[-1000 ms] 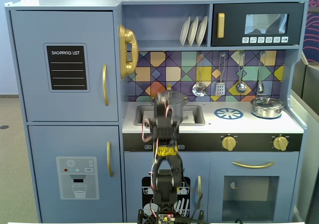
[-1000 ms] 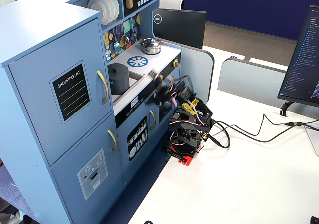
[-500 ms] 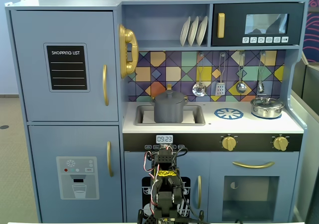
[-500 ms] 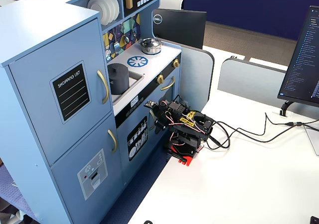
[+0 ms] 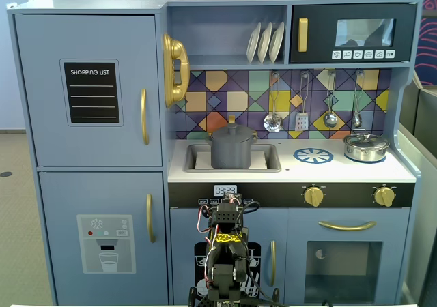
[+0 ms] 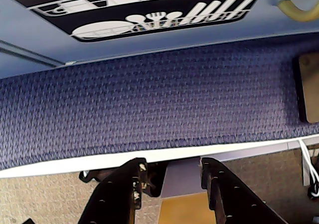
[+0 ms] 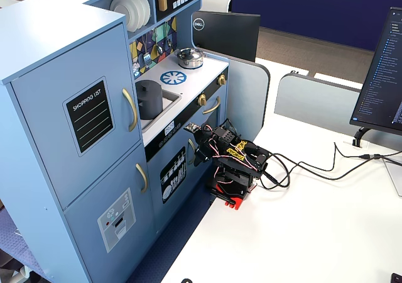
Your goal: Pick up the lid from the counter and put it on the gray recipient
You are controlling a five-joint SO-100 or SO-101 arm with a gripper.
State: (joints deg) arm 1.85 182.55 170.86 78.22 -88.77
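The matte dark gray pot [image 5: 232, 154] stands in the sink of the toy kitchen and also shows in the other fixed view [image 7: 148, 100]. The dark gray lid [image 5: 232, 132] with its small knob sits on top of this pot. My arm [image 5: 225, 249] is folded low in front of the kitchen, just below the counter, and sits on the white table's edge [image 7: 233, 163]. In the wrist view my gripper [image 6: 172, 171] is open and empty. It faces the blue carpet and the bottom of the kitchen door. The pot and lid are out of the wrist view.
A small shiny silver pot [image 5: 366, 147] with its own lid stands on the counter's right side. A blue burner print [image 5: 313, 155] lies between sink and silver pot. Utensils [image 5: 301, 112] hang on the back wall. Cables [image 7: 301, 166] run across the white table.
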